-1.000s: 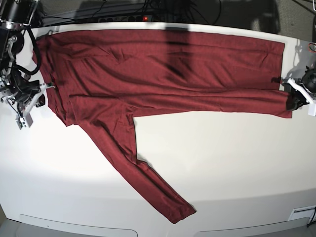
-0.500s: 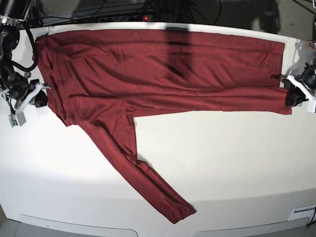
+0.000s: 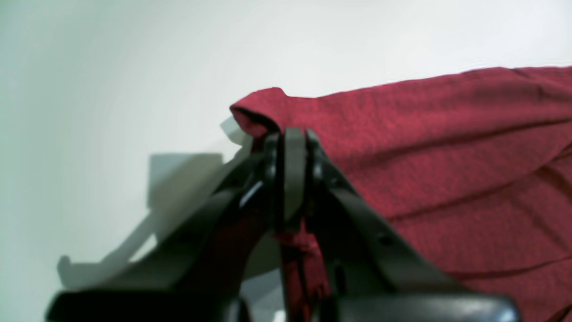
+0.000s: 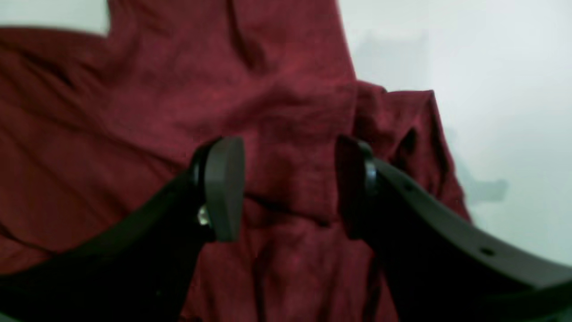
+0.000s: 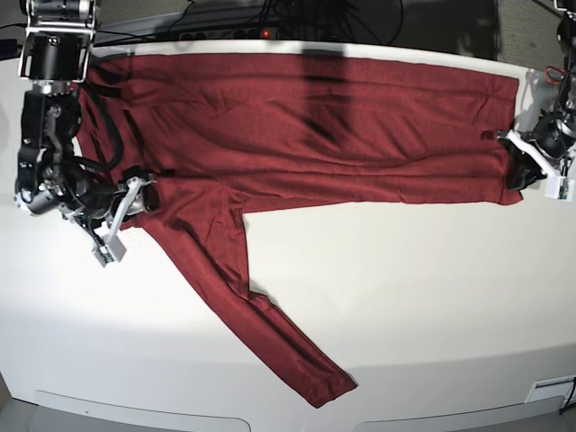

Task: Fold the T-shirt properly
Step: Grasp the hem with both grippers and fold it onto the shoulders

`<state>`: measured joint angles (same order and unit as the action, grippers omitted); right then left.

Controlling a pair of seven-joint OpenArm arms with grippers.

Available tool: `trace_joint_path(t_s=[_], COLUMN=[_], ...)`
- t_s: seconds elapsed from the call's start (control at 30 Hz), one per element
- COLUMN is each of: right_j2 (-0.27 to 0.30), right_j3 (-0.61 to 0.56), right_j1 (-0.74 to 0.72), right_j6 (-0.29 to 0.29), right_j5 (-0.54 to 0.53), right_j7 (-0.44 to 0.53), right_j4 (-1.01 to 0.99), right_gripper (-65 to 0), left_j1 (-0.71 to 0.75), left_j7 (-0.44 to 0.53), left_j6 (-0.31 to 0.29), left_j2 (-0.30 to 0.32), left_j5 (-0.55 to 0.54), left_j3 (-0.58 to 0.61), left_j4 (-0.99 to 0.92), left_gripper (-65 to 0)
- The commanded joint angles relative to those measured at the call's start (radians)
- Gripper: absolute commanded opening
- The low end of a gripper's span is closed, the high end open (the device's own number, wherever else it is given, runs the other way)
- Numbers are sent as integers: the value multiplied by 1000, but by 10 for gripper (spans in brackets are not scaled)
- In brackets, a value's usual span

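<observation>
The maroon T-shirt [image 5: 342,126] lies spread across the far half of the white table, and one long sleeve [image 5: 261,315] runs diagonally toward the front edge. My right gripper [image 5: 137,200] hovers open over the cloth where that sleeve joins the body. In the right wrist view its gripper [image 4: 288,188] shows wrinkled T-shirt [image 4: 111,134] below the spread pads, with nothing held. My left gripper [image 5: 515,173] is at the shirt's right end. The left wrist view shows this gripper [image 3: 292,179] shut on a pinched corner of the T-shirt [image 3: 447,147].
The bare white table [image 5: 405,306] stretches in front of the shirt to its rounded front edge. A power strip and cables [image 5: 234,34] lie behind the back edge. A small white label [image 5: 549,389] sits at the front right corner.
My right gripper, shut and empty beside the shirt's left edge before, opened wide and moved inward over the sleeve joint. My left gripper drew the right corner slightly inward and toward the back.
</observation>
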<state>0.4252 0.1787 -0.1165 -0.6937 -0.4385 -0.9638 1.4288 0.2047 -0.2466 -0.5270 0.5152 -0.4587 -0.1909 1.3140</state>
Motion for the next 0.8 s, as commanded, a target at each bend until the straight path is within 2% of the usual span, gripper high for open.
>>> trace_joint_path(t_s=[0.0,0.2,0.37,0.47,0.53,0.6,0.77], right_j2=[23,24,21,20,20,21,25], right_j3=[-3,-19,-19,-19,-19,-19,-19], right_j1=[-22,-21,-29,-86,-136,-170,-188], right_j6=[-4,-4,33,36,35,35,31], right_j5=[6,38,58,80,61,24,-71], right_j7=[14,20,136,156,131,63,-42], right_j4=[17,17,3,-96,-178,-221,-208], right_gripper=[-329,-329,-329,-329,-329,-329,-330], left_j1=[-11,-11,-11,-11,-11,-11,-11], left_j7=[25,25,24,27,29,32,37], left_j6=[-4,-4,-4,-4,-4,-4,-4], left_j2=[17,17,17,17,16,17,17], left_j5=[-2,-2,-2,-2,-2,-2,-2], left_j3=[-11,-11,-11,-11,-11,-11,-11], left_j4=[17,17,17,17,17,17,17], left_gripper=[-650,-650,-650,-650,-650,-650,-650])
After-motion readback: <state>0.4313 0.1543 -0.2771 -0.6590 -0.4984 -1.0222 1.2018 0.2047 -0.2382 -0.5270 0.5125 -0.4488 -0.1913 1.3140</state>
